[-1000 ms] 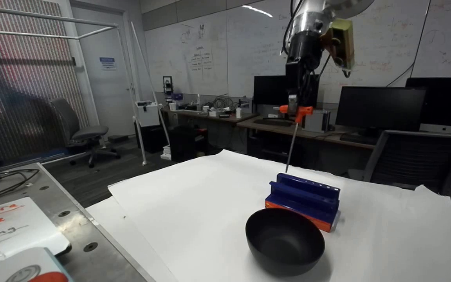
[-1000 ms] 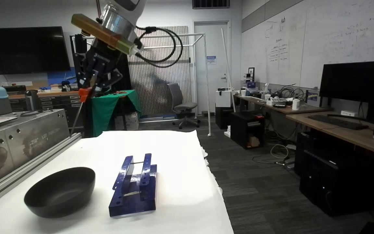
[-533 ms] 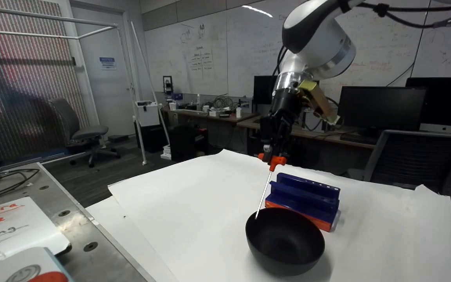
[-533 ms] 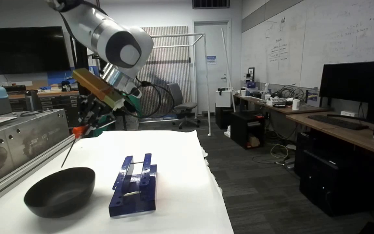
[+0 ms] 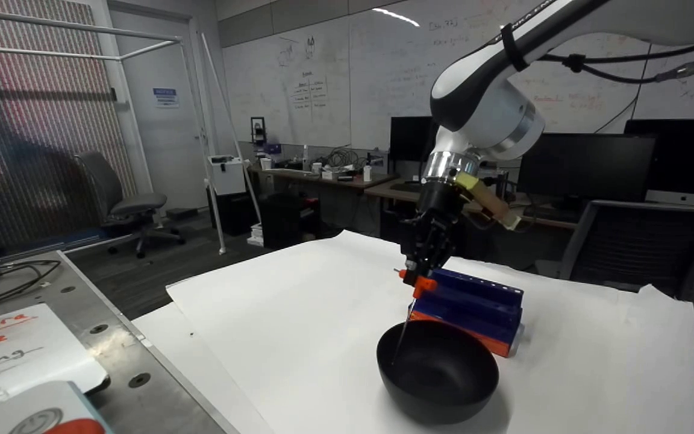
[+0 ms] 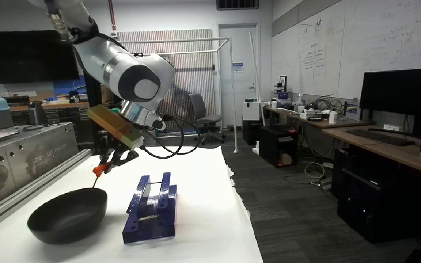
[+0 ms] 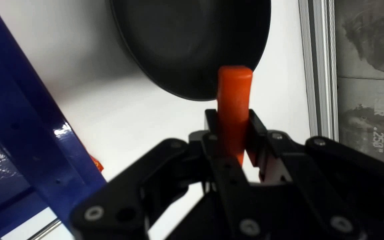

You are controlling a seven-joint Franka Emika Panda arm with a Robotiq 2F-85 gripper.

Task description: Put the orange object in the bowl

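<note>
Claw lower than before, pinching orange object, white sheet beneath, whiteboard beyond

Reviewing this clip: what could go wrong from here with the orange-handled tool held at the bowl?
If the gripper opens now, the orange-handled tool might topple outside the bowl, as its handle looks nearer the rim than the middle. The thin rod slants down, apparently close to the bowl's wall, so lowering it could nudge the bowl. A stray drop might hit the blue rack beside it.
</note>
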